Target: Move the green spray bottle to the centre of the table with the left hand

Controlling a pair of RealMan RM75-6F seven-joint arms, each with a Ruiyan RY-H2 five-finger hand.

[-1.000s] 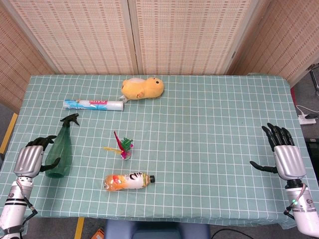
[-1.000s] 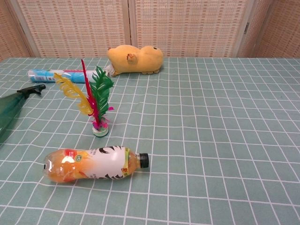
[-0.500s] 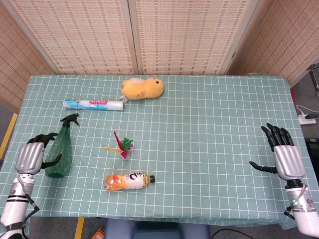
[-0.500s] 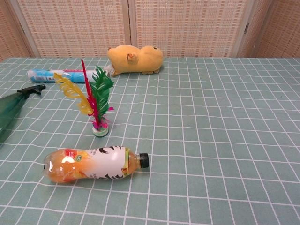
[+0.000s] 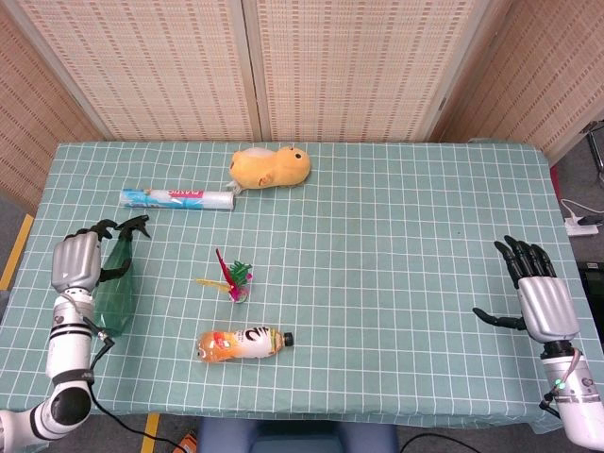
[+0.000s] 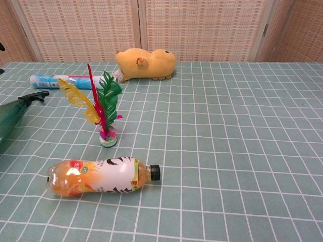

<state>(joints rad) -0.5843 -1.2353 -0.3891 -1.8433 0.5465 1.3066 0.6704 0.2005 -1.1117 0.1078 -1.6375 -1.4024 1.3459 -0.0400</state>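
Observation:
The green spray bottle [image 5: 120, 288] lies on its side at the table's left, its black nozzle [image 5: 138, 224] pointing to the far side. The chest view cuts the spray bottle [image 6: 10, 122] off at the left edge. My left hand [image 5: 77, 262] hovers just left of the bottle and over its upper part. Its fingers are half curled and hold nothing, and one fingertip [image 6: 1, 46] shows high at the chest view's left edge. My right hand [image 5: 540, 291] hovers open at the table's right edge, far from the bottle.
Mid-table stands a feather shuttlecock [image 5: 234, 279], with an orange drink bottle [image 5: 243, 343] lying in front of it. A white and blue tube [image 5: 176, 198] and a yellow plush toy [image 5: 271, 167] lie further back. The green checked cloth [image 5: 396, 255] covers the table.
My left hand has risen and moved forward from beside the bottle's base to near its neck. The bottle has hardly moved. My right hand has stayed still.

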